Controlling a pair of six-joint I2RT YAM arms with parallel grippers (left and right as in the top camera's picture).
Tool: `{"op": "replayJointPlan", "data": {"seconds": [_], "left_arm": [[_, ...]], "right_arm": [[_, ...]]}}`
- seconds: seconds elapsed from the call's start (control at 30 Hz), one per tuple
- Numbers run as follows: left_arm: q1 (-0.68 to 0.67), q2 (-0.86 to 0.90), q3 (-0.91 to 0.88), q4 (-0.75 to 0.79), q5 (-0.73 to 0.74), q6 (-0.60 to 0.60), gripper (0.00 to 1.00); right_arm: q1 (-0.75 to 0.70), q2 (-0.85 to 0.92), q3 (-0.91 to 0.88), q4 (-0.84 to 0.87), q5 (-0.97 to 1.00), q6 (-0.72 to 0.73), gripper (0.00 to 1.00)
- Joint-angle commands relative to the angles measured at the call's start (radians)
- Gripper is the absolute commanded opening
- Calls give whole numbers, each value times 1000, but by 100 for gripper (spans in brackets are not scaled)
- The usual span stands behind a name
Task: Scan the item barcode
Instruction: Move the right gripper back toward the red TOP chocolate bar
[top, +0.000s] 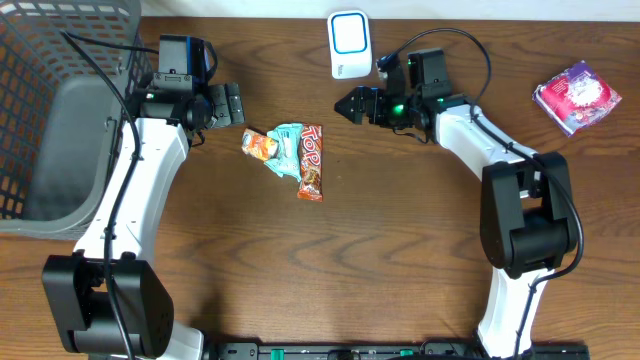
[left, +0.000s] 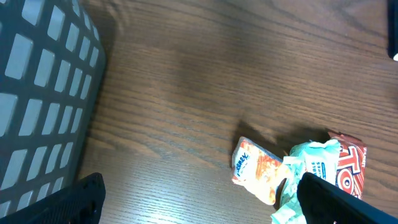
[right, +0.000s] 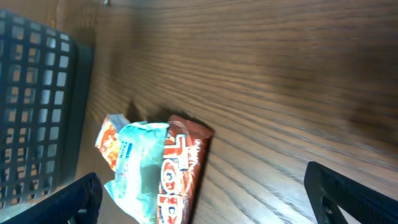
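Three snack items lie in a small pile mid-table: an orange packet (top: 259, 146), a crumpled teal packet (top: 288, 149) and a red-brown bar wrapper (top: 311, 162) lettered in white. A white and blue scanner (top: 348, 43) stands at the back edge. My left gripper (top: 232, 103) is open, up and to the left of the pile, holding nothing. My right gripper (top: 346, 104) is open, up and to the right of the pile, just below the scanner, also holding nothing. The left wrist view shows the orange packet (left: 258, 168) ahead of its open gripper (left: 205, 208). In the right wrist view the bar (right: 183, 174) lies ahead of the wide-spread fingers of its gripper (right: 208, 205), toward the left one.
A grey mesh basket (top: 40, 60) fills the far left, close to my left arm, and its wall (left: 43, 93) shows in the left wrist view. A pink and purple packet (top: 577, 96) lies at the far right. Bare wooden table (top: 400, 240) spreads in front of the pile.
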Motion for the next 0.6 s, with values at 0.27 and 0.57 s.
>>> {"op": "replayJointPlan", "data": {"seconds": [0.27, 0.57], "left_arm": [[5, 8, -3, -2, -10, 10, 98], [5, 8, -3, -2, -9, 10, 98]], "right_arm": [[54, -25, 12, 27, -28, -50, 99], [81, -25, 12, 35, -28, -49, 99]]}}
